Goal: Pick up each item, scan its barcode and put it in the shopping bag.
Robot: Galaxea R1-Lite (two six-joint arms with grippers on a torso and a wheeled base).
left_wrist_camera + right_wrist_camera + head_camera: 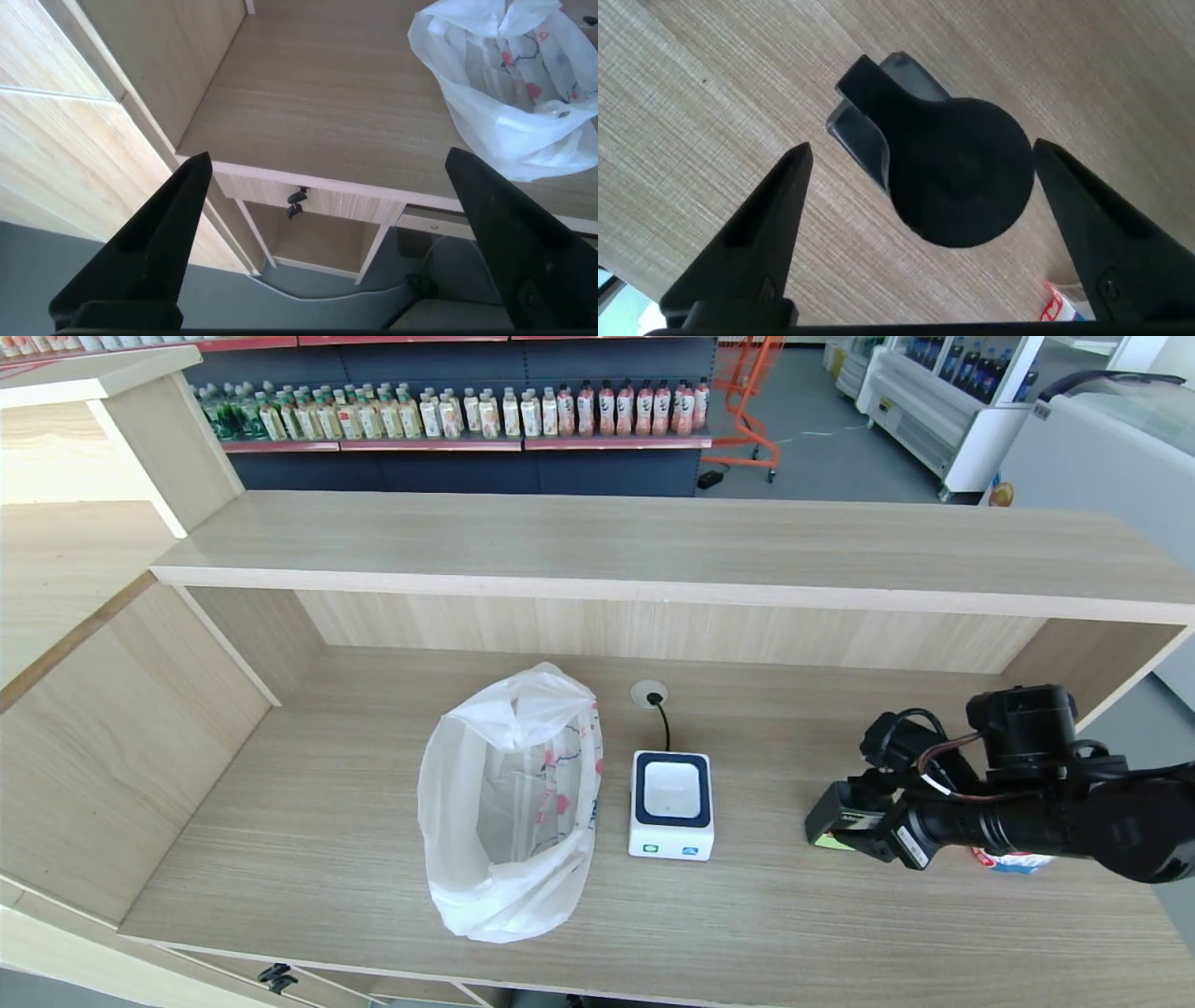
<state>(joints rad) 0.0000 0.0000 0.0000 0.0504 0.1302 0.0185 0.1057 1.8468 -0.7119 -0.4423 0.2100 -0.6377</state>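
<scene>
Okay, the right gripper [834, 821] hung low over the counter [327, 840], well right of the scanner [671, 803], with its fingers spread wide and gripping nothing. Between them lay a black round item [962, 177] with a greyish part sticking out, flat on the wood and touched by neither finger. A red-white-blue packet [1013, 862] sat under that arm. The left gripper [327, 161] was also wide open and empty, off the counter's near edge. The shopping bag [509, 803] stood open just left of the scanner.
</scene>
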